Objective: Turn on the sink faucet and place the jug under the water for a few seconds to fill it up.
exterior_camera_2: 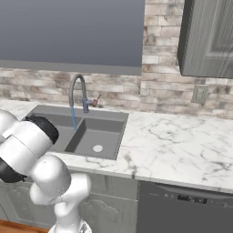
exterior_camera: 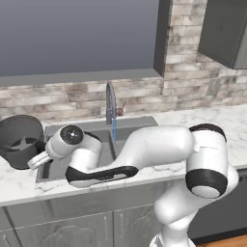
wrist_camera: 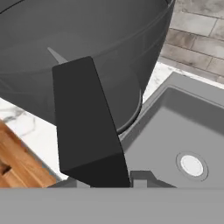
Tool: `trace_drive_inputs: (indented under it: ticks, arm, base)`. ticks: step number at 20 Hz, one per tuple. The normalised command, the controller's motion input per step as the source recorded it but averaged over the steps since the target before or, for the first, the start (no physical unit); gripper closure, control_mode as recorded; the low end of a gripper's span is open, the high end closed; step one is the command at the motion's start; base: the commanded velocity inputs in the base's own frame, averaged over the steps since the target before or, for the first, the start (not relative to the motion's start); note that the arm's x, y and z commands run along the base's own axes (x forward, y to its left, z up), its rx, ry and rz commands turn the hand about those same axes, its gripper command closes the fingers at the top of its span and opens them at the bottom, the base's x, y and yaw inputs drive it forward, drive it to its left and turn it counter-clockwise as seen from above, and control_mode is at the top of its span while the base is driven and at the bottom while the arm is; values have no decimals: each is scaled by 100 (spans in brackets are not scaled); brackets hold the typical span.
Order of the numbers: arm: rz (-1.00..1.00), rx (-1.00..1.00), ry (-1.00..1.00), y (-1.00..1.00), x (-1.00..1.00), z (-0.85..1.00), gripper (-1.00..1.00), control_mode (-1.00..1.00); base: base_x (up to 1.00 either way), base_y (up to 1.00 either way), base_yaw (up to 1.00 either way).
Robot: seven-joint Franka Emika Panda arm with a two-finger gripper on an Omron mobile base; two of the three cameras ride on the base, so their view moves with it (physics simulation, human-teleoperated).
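Jug (exterior_camera: 19, 140) beside sink (exterior_camera: 130, 126); grip unclear.

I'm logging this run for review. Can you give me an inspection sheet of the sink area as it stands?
Surface: white marble counter, bare beside the sink.
Job's things: sink faucet running, thin blue water falling into the basin; jug on the counter left of the sink, not under the stream.
Clutter: nothing seen.
End effector: at the jug's black handle, closed on it.
Cables: nothing seen.
Surroundings: brick backsplash, wall outlet, upper cabinet.
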Motion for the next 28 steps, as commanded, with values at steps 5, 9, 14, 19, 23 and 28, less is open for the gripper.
trace_drive_inputs:
  ticks: [5,9,14,19,23,28]
  arm:
    - [-14,0,6,-99,-34,64,100,-100]
    - [-12,0,13,-100,-17,65,100,-100]
    - [-7,0,19,-100,-5,58,100,-100]
    - [0,0,23,-100,0,38,100,-100]
    - [6,0,21,-96,0,28,100,-100]
    - [10,0,14,-63,0,13,100,-100]
  base:
    - [0,0,0]
    - [0,0,0]
    - [0,0,0]
    - [0,0,0]
    - [0,0,0]
    - [0,0,0]
